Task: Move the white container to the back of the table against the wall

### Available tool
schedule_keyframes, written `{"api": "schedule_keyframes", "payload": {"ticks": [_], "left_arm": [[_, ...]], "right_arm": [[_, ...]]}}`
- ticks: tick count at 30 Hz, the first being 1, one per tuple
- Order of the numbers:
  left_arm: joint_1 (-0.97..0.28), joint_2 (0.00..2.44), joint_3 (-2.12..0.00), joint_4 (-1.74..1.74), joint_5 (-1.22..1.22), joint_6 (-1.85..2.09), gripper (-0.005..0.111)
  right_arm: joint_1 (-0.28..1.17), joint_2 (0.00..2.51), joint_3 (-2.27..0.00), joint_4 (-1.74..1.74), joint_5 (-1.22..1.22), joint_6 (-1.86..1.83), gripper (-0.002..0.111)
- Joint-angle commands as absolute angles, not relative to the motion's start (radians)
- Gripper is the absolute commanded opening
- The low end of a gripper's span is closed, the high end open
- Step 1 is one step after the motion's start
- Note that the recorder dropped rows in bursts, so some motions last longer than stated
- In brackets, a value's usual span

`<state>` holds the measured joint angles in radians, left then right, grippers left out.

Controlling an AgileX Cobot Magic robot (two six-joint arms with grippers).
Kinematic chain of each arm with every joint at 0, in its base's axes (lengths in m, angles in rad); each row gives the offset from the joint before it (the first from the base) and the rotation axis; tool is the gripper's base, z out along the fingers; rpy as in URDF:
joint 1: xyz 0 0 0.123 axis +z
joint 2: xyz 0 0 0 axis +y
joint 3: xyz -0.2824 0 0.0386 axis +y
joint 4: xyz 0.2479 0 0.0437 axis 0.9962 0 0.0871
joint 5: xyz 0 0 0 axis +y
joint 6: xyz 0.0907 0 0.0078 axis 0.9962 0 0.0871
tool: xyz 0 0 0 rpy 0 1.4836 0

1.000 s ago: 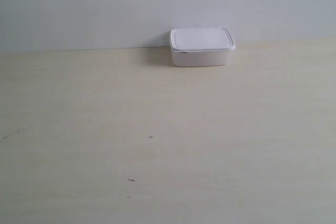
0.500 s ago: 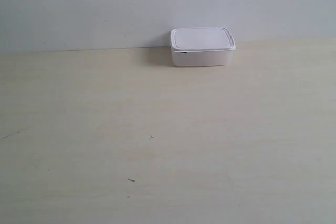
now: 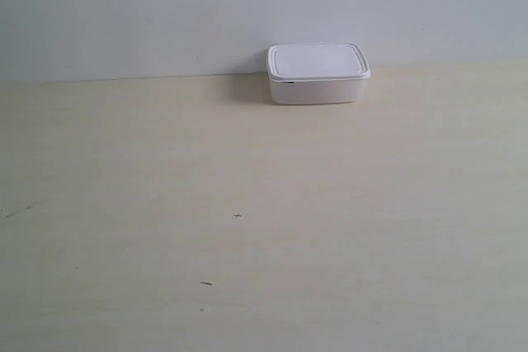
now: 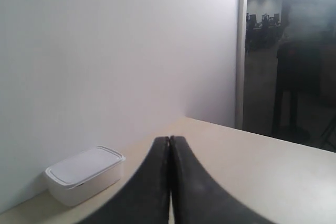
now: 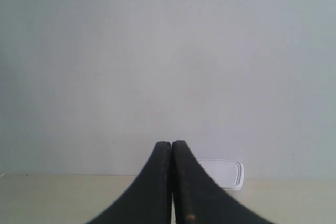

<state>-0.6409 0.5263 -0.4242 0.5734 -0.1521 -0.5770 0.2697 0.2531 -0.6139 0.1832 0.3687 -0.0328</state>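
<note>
The white container, a shallow lidded box, rests on the cream table with its back against the pale wall. Neither arm appears in the exterior view. In the left wrist view the left gripper is shut and empty, well away from the white container, which lies off to one side by the wall. The right wrist view has the right gripper shut and empty too; the white container shows far behind its black fingers, partly hidden by them.
A few tiny dark specks mark the tabletop. The left wrist view shows the wall's end with a pale vertical post and a dim room beyond the table's far edge.
</note>
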Motion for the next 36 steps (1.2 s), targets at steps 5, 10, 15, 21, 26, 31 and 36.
{"api": "schedule_keyframes", "payload": {"ticks": [5,10,15,21,26,31,36], "left_arm": [[-0.651,0.533,-0.424,0.575,-0.157,-0.579,0.000],[-0.651,0.533,-0.424,0.575,-0.157,-0.579,0.000],[-0.651,0.533,-0.424,0.575,-0.157,-0.579,0.000],[-0.651,0.534,-0.422,0.575,-0.157,-0.579,0.000],[-0.651,0.504,-0.381,0.575,-0.157,-0.579,0.000],[-0.648,0.457,-0.276,0.567,-0.157,-0.579,0.000],[-0.610,0.378,-0.165,0.567,-0.150,-0.579,0.000]], "right_arm": [[0.267,0.257,-0.610,0.183,0.356,-0.033,0.000],[0.267,0.257,-0.610,0.183,0.356,-0.033,0.000],[0.267,0.257,-0.610,0.183,0.356,-0.033,0.000],[0.267,0.257,-0.610,0.185,0.356,-0.033,0.000],[0.267,0.259,-0.610,0.204,0.356,-0.033,0.000],[0.267,0.259,-0.610,0.218,0.356,-0.033,0.000],[0.267,0.245,-0.594,0.218,0.341,-0.033,0.000]]}}
